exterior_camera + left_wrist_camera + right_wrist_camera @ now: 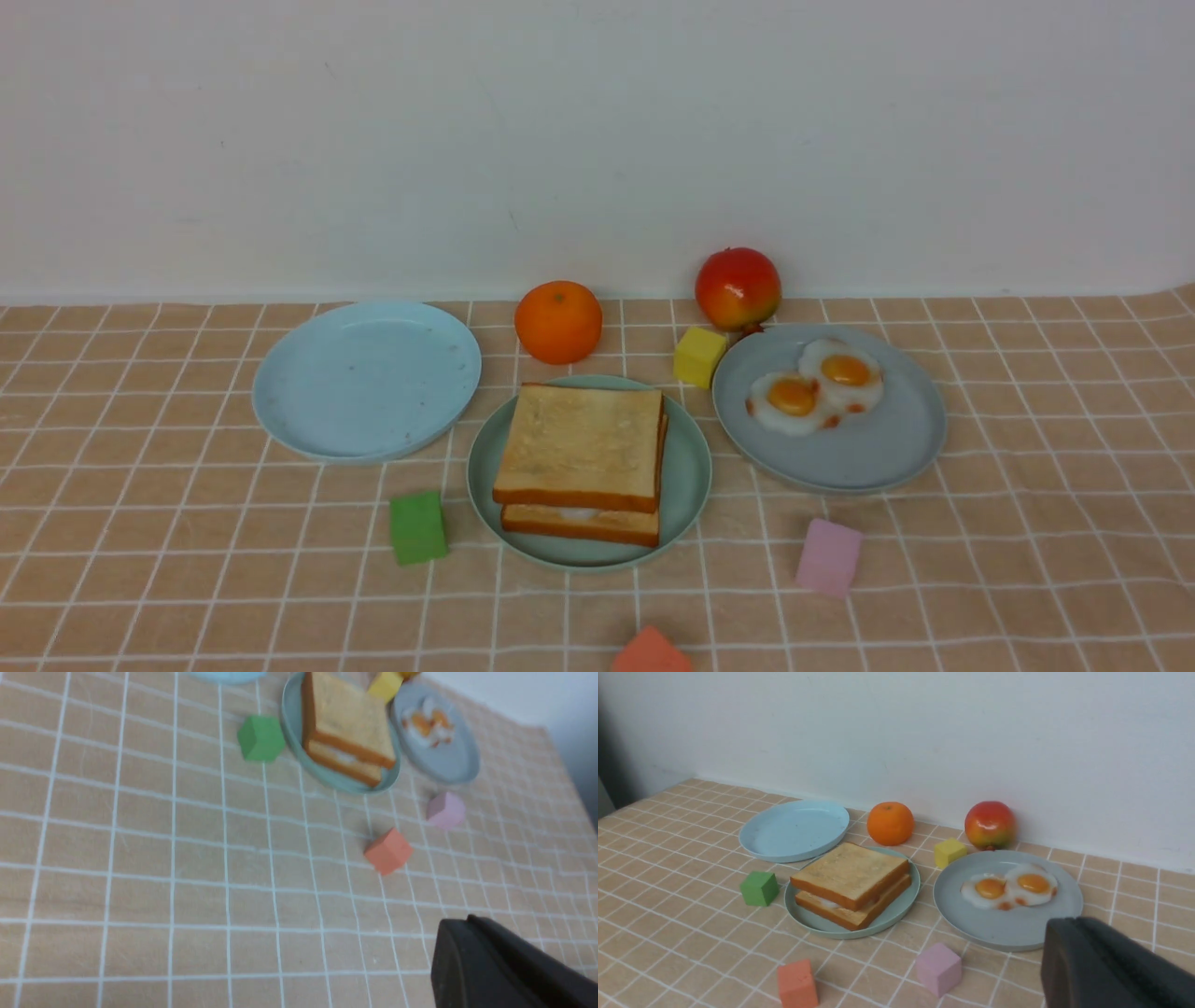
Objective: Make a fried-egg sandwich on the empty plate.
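– Mint-green plate point(693, 467) status?
– Fried-egg sandwich point(579, 446) sits on it, between sky-blue plate point(308, 411) and grey-blue plate point(887, 457). The fried egg point(577, 512) shows white between the slices.
– Claws?
– Left gripper point(460, 933) closed, empty. Right gripper point(1064, 933) closed, empty. Both well clear of the sandwich.

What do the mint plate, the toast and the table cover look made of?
The mint plate looks like matte plastic: even colour, thin moulded rim. The toast is probably a foam or soft-plastic replica: uniform crust, very square edges; hard to be sure. The table cover seems printed cloth, matte: its white grid lines waver over slight creases.
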Robot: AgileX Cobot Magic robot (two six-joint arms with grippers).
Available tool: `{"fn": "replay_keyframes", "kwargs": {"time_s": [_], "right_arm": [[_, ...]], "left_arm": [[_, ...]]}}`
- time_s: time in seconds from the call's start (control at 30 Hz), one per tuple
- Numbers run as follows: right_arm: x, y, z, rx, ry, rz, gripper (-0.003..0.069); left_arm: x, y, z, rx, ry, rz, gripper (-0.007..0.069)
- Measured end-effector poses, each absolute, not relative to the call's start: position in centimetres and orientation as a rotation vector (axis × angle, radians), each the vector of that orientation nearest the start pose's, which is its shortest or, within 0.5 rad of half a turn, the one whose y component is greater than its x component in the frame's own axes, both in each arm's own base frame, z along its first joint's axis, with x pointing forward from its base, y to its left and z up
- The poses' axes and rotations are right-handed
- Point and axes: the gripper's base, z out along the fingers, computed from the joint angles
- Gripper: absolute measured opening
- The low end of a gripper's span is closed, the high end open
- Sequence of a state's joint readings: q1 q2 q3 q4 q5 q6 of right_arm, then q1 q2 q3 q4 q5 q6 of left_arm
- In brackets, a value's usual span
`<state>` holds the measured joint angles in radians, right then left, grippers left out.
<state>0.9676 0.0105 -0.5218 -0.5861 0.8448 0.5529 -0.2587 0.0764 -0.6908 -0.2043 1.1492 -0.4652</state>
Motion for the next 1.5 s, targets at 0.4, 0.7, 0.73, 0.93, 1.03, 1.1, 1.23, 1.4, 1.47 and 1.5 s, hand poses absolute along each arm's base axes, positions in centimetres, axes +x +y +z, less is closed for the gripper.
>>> {"fn": "replay_keyframes", "kwargs": {"time_s": [0.4, 0.7, 0.73, 0.93, 1.03, 1.1, 1.23, 1.4, 1.47, 1.5], "right_arm": [[2.8, -2.5, 31.3, -0.403, 1.67, 0.456, -0.0006], [2.8, -2.5, 31.3, -0.403, 1.67, 0.456, 0.0], [2.8, -2.5, 31.3, -0.403, 1.67, 0.456, 0.0001], [2.8, -2.5, 31.3, -0.403, 1.67, 0.456, 0.0003], [2.8, -2.5, 31.3, -0.403, 1.67, 0.456, 0.0006], [2.8, -2.5, 31.3, -0.403, 1.67, 0.456, 0.0008], [2.8, -2.5, 31.3, -0.403, 1.67, 0.456, 0.0012], [2.8, -2.5, 31.3, -0.403, 1.67, 0.456, 0.0017], [2.8, -2.5, 31.3, -0.403, 1.67, 0.456, 0.0018], [2.8, -2.5, 31.3, -0.403, 1.669, 0.457, 0.002]], "left_arm": [[-2.7, -0.9, 32.3, -0.143, 2.045, -0.667, -0.0013], [-2.3, -1.0, 31.8, -0.138, 2.054, -0.648, -0.0013], [-2.1, -1.0, 31.4, -0.132, 2.063, -0.633, -0.0013], [0.3, -0.2, 28.9, -0.117, 1.921, -0.445, -0.0013], [2.3, -0.1, 27.2, -0.084, 1.788, -0.367, -0.0013], [3.4, -0.5, 25.8, -0.051, 1.716, -0.361, -0.0013], [4.5, -0.8, 22.1, -0.056, 1.775, -0.321, -0.0013], [5.0, -0.5, 17.6, -0.155, 1.902, -0.25, -0.0013], [5.1, -0.5, 16.9, -0.175, 1.918, -0.246, -0.0013], [5.1, -0.5, 16.9, -0.174, 1.9, -0.24, -0.0011]]}}
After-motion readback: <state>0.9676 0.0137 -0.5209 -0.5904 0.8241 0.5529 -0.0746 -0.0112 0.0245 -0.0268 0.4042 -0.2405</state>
